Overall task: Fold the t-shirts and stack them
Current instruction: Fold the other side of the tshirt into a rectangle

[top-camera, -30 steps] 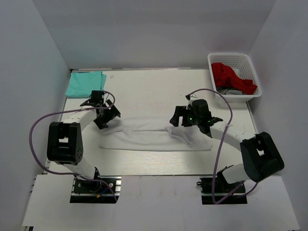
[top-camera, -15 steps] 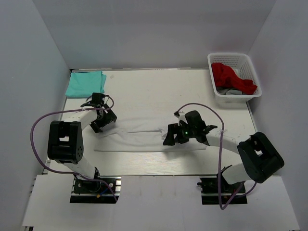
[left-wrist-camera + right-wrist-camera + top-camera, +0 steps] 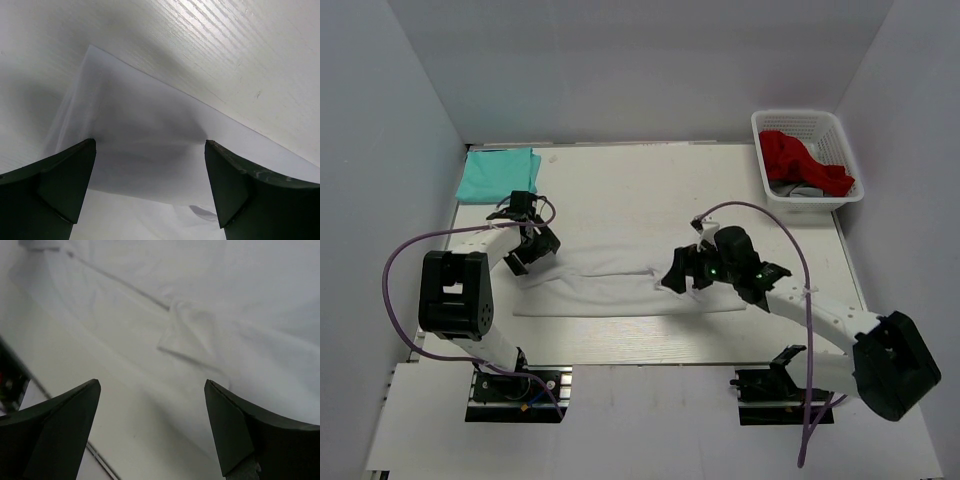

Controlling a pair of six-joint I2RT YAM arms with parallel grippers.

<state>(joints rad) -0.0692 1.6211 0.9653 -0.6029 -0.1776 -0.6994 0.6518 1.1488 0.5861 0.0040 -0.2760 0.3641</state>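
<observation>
The white t-shirt (image 3: 610, 288) lies folded into a long flat strip across the middle of the table. The mint-teal t-shirt (image 3: 498, 172) lies folded at the back left corner. My left gripper (image 3: 525, 250) is open and empty just above the strip's left end; the left wrist view shows its jaws apart (image 3: 150, 145) over a corner of the white cloth (image 3: 145, 150). My right gripper (image 3: 682, 275) is open and empty over the strip's right part; the right wrist view shows its jaws apart (image 3: 152, 385) above the white cloth and a small folded flap (image 3: 192, 335).
A white plastic basket (image 3: 798, 116) stands at the back right with red cloth (image 3: 800, 160) in it. White walls close in the table on three sides. The arm bases sit at the near edge.
My right gripper has moved left and toward the near edge along the white shirt. The cloth under it still has a small folded flap. My left gripper shifted slightly toward the strip's left end.
</observation>
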